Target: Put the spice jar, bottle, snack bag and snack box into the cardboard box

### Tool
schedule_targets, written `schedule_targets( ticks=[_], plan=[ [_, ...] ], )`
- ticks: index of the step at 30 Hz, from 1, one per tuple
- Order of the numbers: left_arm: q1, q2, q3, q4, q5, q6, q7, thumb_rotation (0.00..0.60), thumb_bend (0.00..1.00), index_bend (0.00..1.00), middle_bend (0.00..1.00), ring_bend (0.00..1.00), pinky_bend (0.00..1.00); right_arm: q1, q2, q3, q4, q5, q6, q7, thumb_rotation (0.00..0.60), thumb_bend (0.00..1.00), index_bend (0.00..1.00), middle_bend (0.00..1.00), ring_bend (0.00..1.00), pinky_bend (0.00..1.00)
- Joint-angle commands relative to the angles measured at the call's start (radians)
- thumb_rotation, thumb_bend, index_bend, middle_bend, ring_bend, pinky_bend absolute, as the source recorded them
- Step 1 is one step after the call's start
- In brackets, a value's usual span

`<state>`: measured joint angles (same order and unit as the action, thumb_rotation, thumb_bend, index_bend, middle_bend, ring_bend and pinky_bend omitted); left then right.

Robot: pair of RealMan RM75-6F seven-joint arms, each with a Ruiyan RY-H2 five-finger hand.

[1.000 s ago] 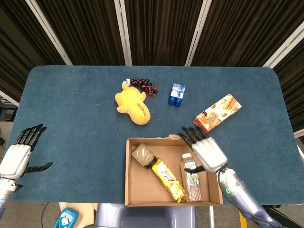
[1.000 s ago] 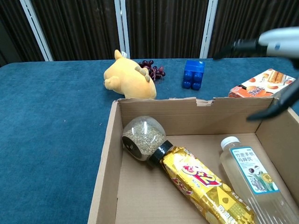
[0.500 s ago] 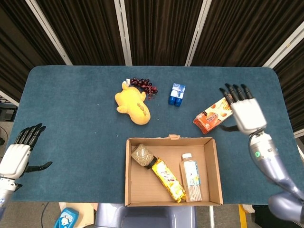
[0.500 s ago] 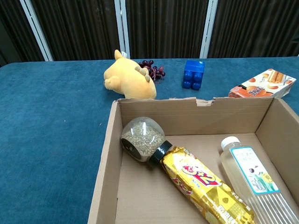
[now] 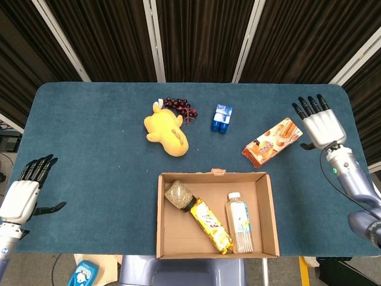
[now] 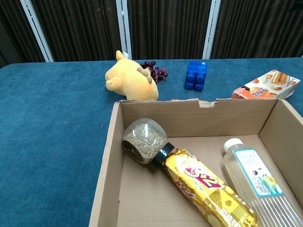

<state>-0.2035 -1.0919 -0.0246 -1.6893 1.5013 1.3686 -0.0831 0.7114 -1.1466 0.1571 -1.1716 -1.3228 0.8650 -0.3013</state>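
The cardboard box [image 5: 267,202] [image 6: 106,161] stands at the table's near edge. Inside lie the spice jar [image 5: 179,195] [image 6: 144,140], the yellow snack bag [image 5: 211,225] [image 6: 208,191] and the bottle [image 5: 239,221] [image 6: 256,181]. The orange snack box [image 5: 272,141] [image 6: 266,84] lies flat on the blue cloth, beyond the box's right corner. My right hand [image 5: 321,123] hovers just right of the snack box, fingers spread, holding nothing. My left hand [image 5: 25,188] hovers open at the table's near left edge. Neither hand shows in the chest view.
A yellow plush toy [image 5: 166,132] [image 6: 131,81], dark grapes [image 5: 180,105] [image 6: 155,69] and a blue block [image 5: 221,118] [image 6: 196,75] lie behind the cardboard box. The table's right edge [image 5: 362,149] runs close beside my right hand.
My right hand left the bottle inside the box, rose and swung out to the far right, past the snack box. The left hand has not moved.
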Motion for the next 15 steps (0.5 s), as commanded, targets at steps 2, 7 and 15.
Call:
schedule_targets(
  ticks=[2, 7, 15],
  plan=[
    [-0.001, -0.001, -0.003, 0.0, -0.005, -0.003, 0.0, 0.6, 0.06, 0.02, 0.0, 0.0, 0.0, 0.043, -0.125, -0.061, 0.173, -0.081, -0.065, 0.078, 0.6, 0.0, 0.0, 0.0, 0.0, 0.03],
    [-0.005, -0.001, -0.008, 0.002, -0.015, -0.013, -0.009, 0.6, 0.06, 0.02, 0.0, 0.0, 0.0, 0.068, -0.212, -0.083, 0.291, -0.114, -0.098, 0.148, 0.6, 0.0, 0.0, 0.0, 0.0, 0.03],
    [-0.01, -0.002, -0.008, 0.001, -0.016, -0.024, -0.021, 0.6, 0.06, 0.02, 0.0, 0.0, 0.0, 0.105, -0.329, -0.121, 0.485, -0.164, -0.148, 0.267, 0.6, 0.0, 0.0, 0.0, 0.0, 0.03]
  ],
)
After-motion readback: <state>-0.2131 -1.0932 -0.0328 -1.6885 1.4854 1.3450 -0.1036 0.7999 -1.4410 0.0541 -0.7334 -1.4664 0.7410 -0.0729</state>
